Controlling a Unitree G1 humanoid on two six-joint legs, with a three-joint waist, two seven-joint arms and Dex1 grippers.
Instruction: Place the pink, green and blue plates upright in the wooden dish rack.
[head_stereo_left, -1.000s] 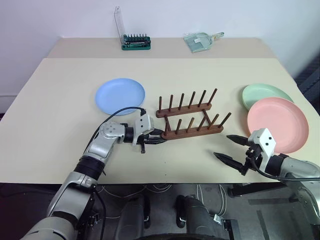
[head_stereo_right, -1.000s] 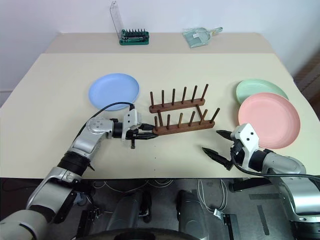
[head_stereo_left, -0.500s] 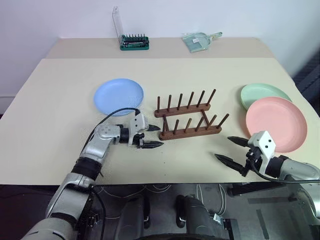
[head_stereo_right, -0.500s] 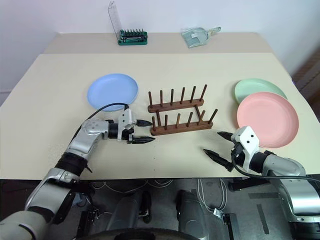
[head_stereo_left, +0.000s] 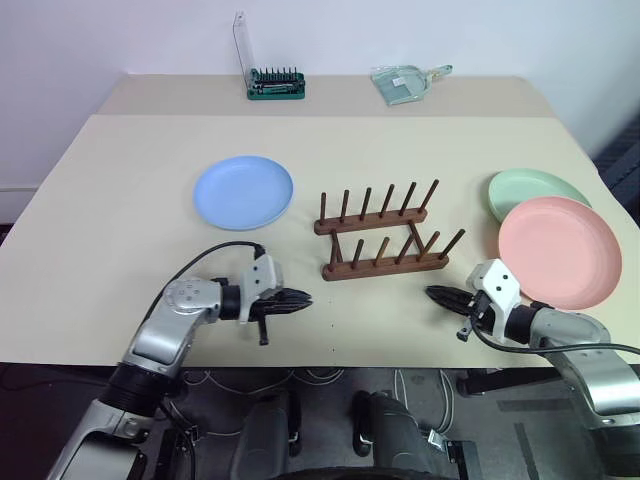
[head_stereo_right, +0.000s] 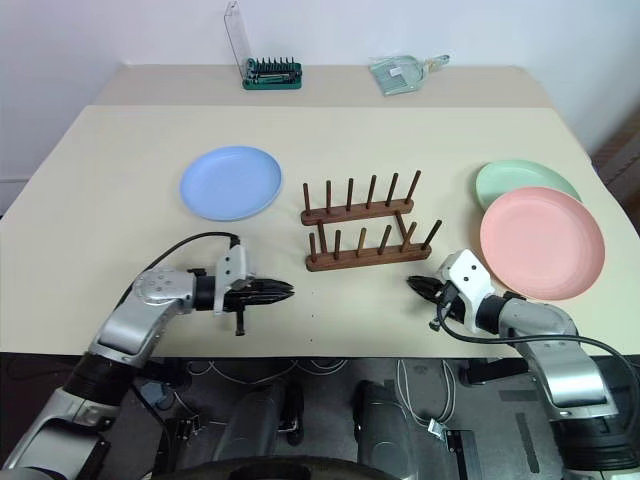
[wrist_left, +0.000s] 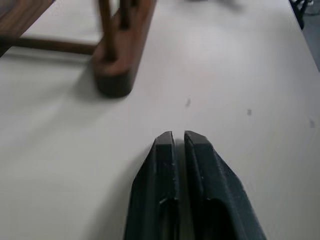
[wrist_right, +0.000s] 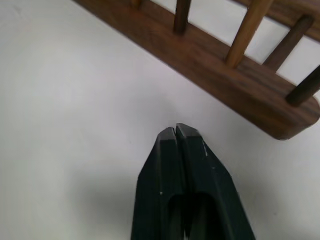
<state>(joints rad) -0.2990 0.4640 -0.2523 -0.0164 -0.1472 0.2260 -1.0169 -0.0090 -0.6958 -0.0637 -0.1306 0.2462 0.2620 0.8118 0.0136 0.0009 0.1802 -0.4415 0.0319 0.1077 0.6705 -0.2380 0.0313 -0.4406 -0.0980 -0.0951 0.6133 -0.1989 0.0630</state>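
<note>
Both claws are clenched on nothing: the left gripper (head_stereo_left: 300, 298) and right gripper (head_stereo_left: 436, 294) are held low over the table (head_stereo_left: 120, 200), flanking the near rail of the wooden dish rack (head_stereo_left: 385, 243). The rack's dark pegs are bare. The blue plate (head_stereo_left: 243, 192) lies flat at its left; the pink plate (head_stereo_left: 558, 251) overlaps the green plate (head_stereo_left: 530, 187) at its right.

dish rack (head_stereo_left: 382, 237) mid-table (head_stereo_left: 120, 180), one plate (head_stereo_left: 243, 191) left, two plates (head_stereo_left: 556, 250) right
</note>
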